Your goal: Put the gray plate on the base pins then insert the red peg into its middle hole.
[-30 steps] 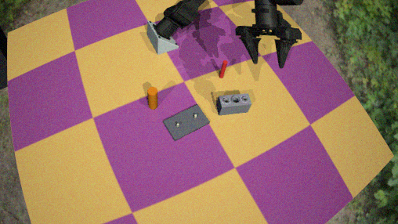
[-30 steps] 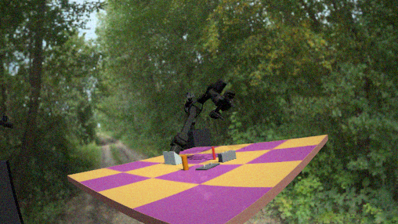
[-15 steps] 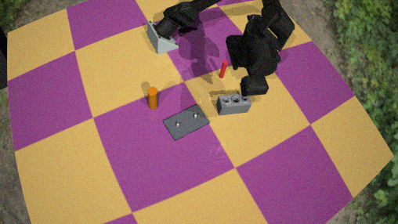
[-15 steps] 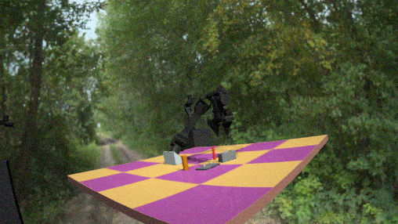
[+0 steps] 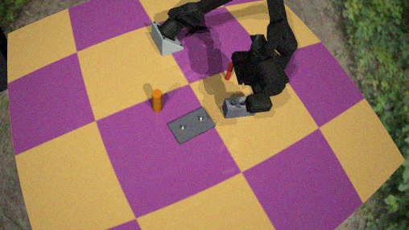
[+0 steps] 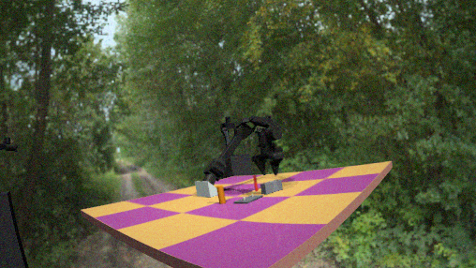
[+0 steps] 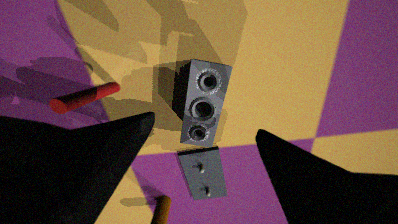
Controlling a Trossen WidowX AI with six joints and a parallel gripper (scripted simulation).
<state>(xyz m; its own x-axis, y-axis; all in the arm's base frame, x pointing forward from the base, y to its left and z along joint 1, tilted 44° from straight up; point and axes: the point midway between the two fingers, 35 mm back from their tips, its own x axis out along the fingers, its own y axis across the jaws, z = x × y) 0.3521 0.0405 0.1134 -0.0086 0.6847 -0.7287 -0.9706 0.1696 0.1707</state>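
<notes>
The gray plate (image 5: 231, 110) (image 6: 272, 187) (image 7: 195, 92) is a thick block with three holes facing up. It rests on the table beside the base, apart from it. The dark flat base (image 5: 191, 130) (image 6: 247, 200) (image 7: 215, 170) has two small bare pins pointing up. The red peg (image 5: 229, 71) (image 6: 256, 184) (image 7: 85, 97) stands upright near the plate. My gripper (image 6: 269, 173) (image 7: 206, 125) is open and empty, pointing down above the plate, which shows between and beyond the fingertips in the wrist view. In the top view a finger hides the plate's right end.
An orange cylinder (image 5: 157, 101) (image 6: 221, 195) (image 7: 161, 210) stands upright near the base. A light gray wedge-shaped block (image 5: 166, 46) (image 6: 206, 188) sits farther back, by the lower part of the black arm. The table (image 5: 181, 177) (image 6: 244, 239) is checkered purple and yellow.
</notes>
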